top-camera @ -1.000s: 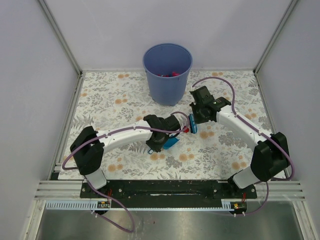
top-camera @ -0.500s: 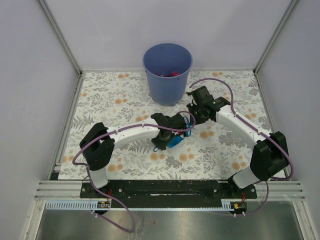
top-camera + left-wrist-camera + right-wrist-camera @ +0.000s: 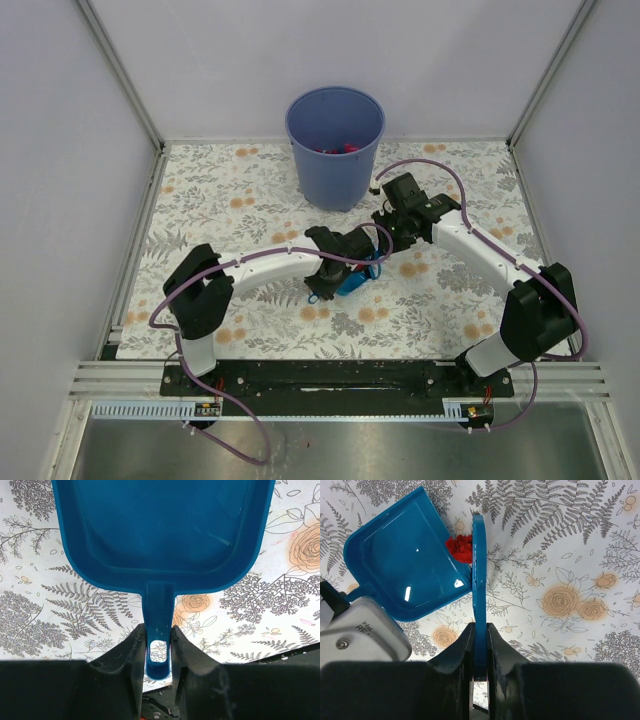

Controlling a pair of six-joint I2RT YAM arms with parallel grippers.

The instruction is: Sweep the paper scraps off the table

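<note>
In the middle of the table (image 3: pixel 220 190), a blue dustpan (image 3: pixel 352 281), lying flat on the leaf and flower print; gripped by its thin handle in the left gripper (image 3: pixel 158 632), fingers narrow and pressed on both sides of the handle, right by the hole near its end; open mouth of the pan pointing right and a bit far, toward the other arm.

Right at that mouth, a small heap of red paper scraps (image 3: pixel 460 547); squeezed between the lip of the pan and a thin blue sweeper (image 3: pixel 479 570), touching both; cannot tell whether lying on the table or just over the lip. From the left wrist, only smooth shiny blue inside the near part of the pan.

In the right gripper (image 3: pixel 479 630), the sweeper, standing up on its edge; fingers clamped tight on its near end, flat side facing the pan; cannot tell whether bristles or a plain blade.

At the far side of the table, a tall blue bin (image 3: pixel 335 150), standing upright, well apart from the pan; down inside it, a few pink-red bits, too small to tell more.

Both arms bent in toward the middle, one from the near left, one from the near right; wrists close together, just near of the bin. Along the near edge, a black rail (image 3: pixel 320 375) with the two arm bases bolted on.
</note>
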